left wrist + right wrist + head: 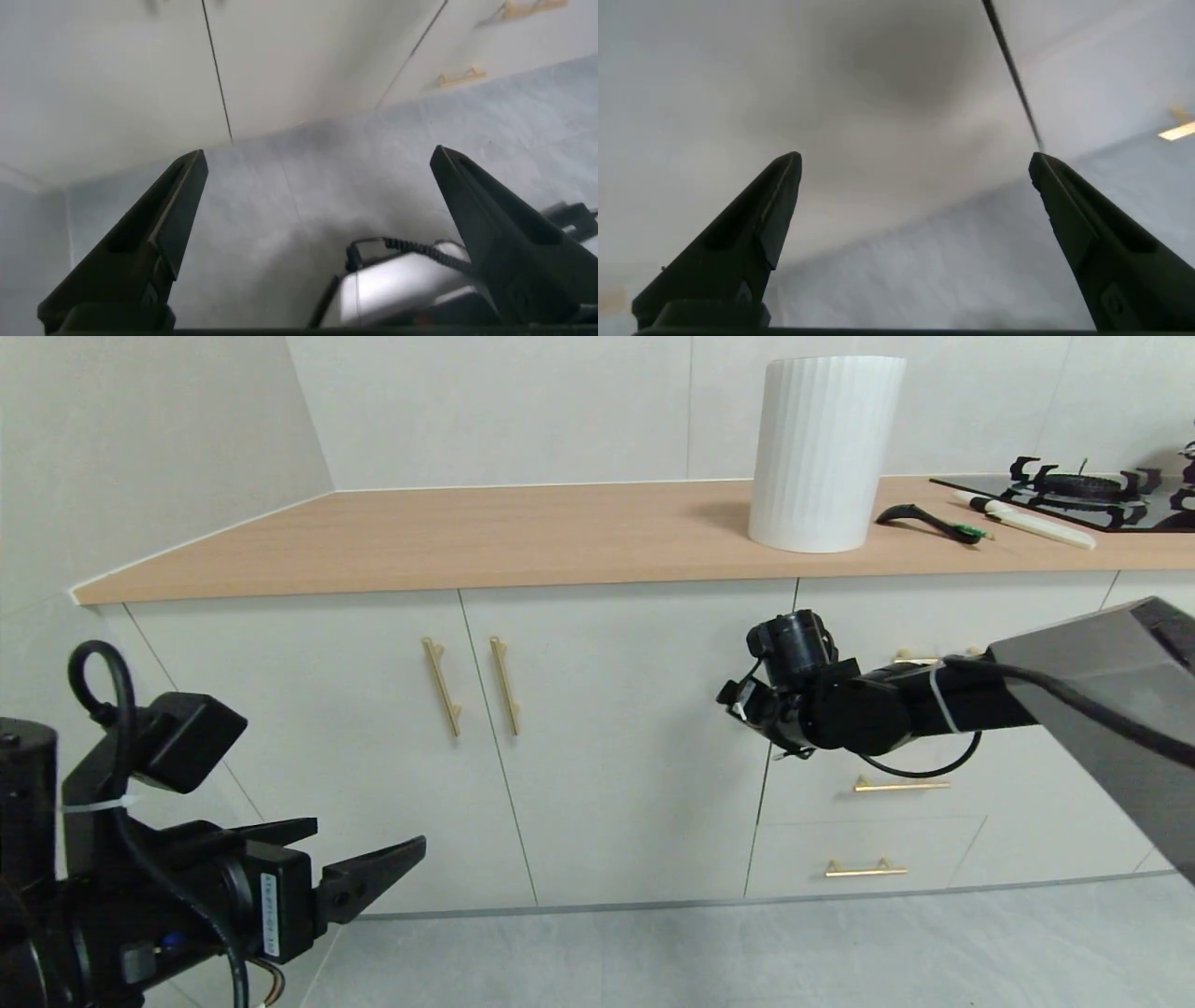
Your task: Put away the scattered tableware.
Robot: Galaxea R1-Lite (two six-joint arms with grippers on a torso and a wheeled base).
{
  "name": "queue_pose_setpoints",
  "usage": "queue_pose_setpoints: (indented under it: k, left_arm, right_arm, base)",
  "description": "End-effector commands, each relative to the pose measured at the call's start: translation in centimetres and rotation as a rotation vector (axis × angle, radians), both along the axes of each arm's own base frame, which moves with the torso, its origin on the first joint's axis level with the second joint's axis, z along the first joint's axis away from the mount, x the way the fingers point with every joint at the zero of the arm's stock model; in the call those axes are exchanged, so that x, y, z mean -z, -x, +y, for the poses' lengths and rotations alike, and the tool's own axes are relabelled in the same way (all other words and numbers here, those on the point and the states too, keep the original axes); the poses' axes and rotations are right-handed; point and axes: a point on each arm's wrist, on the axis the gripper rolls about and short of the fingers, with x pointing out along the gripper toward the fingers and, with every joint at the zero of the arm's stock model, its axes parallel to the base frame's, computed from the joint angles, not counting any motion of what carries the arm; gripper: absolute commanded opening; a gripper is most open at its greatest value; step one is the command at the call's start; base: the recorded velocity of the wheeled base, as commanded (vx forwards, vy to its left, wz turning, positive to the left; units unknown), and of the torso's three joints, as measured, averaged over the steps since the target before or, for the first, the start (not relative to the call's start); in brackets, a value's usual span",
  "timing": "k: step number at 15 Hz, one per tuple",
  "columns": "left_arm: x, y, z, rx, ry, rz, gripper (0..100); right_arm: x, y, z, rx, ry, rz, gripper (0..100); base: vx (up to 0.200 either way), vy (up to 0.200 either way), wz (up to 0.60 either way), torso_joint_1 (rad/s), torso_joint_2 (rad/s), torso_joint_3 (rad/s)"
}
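Toward the right end of the table (467,537), close by the near edge of a hob (1083,490) that the picture's border cuts off, lie two pieces of tableware. One is a dark curved utensil (924,521) with a green tip; the other is a long white utensil (1027,523) just beside it (what kind each one is, I cannot make out from this far). Next to the dark one stands a tall white ribbed container (822,453), upright, its inside hidden. The right tool (738,700) hangs below the table's front edge, roughly under the container and in front of the pale cabinet doors (607,737). From the head camera its tips are mostly hidden behind the wrist. Its own camera shows the right tool (915,161) spread wide with nothing between the fingers (738,252), facing a blurred pale surface crossed by a dark seam. The left tool (369,837) sits low, well below the table's left end and over the grey floor (747,952). The wrist picture shows the left tool (318,157) also gaping wide and holding nothing (a cable and part of the machine blur in beneath it).
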Motion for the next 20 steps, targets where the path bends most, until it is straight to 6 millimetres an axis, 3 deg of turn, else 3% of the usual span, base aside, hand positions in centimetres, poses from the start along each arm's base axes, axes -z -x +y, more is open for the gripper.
queue_pose_setpoints:
  k: [1, 2, 6, 9, 12, 14, 18, 20]
  left_arm:
    - [-1.8, 2.2, 1.2, 0.009, 0.014, -0.125, 100]
    - [-2.6, 4.0, 2.1, -0.005, 0.045, -0.194, 100]
    - [0.2, 10.8, 5.6, -0.106, 0.042, -0.357, 100]
    - [3.3, 15.0, 7.3, -0.186, -0.035, -0.428, 100]
    - [5.6, 18.2, 8.0, -0.239, -0.103, -0.504, 100]
    - [6.4, 18.0, 8.0, -0.296, -0.114, -0.461, 100]
    - [7.4, 17.7, 7.6, -0.388, -0.147, -0.421, 100]
    - [8.1, 17.5, 7.5, -0.428, -0.152, -0.411, 100]
  right_arm:
    - [-7.3, 8.9, -4.9, -0.041, 0.043, -0.07, 100]
    - [-8.6, 14.2, -7.8, -0.063, 0.096, -0.086, 100]
    - [-9.8, 29.9, -16.3, -0.114, 0.23, -0.328, 100]
    - [-7.9, 37.8, -20.5, -0.04, 0.403, -0.514, 100]
    - [-4.8, 42.8, -21.7, 0.091, 0.462, -0.581, 100]
    - [-2.0, 45.3, -21.8, 0.104, 0.466, -0.586, 100]
    - [-1.1, 45.1, -21.9, 0.258, 0.445, -0.513, 100]
    - [1.0, 45.7, -21.3, 0.26, 0.464, -0.533, 100]
  base:
    - [0.0, 0.0, 0.0, 0.0, 0.0, 0.0]
    - [0.0, 0.0, 0.0, 0.0, 0.0, 0.0]
    - [0.0, 0.0, 0.0, 0.0, 0.0, 0.0]
    - [0.0, 0.0, 0.0, 0.0, 0.0, 0.0]
    - [0.0, 0.0, 0.0, 0.0, 0.0, 0.0]
    - [0.0, 0.0, 0.0, 0.0, 0.0, 0.0]
    - [0.0, 0.0, 0.0, 0.0, 0.0, 0.0]
    - [0.0, 0.0, 0.0, 0.0, 0.0, 0.0]
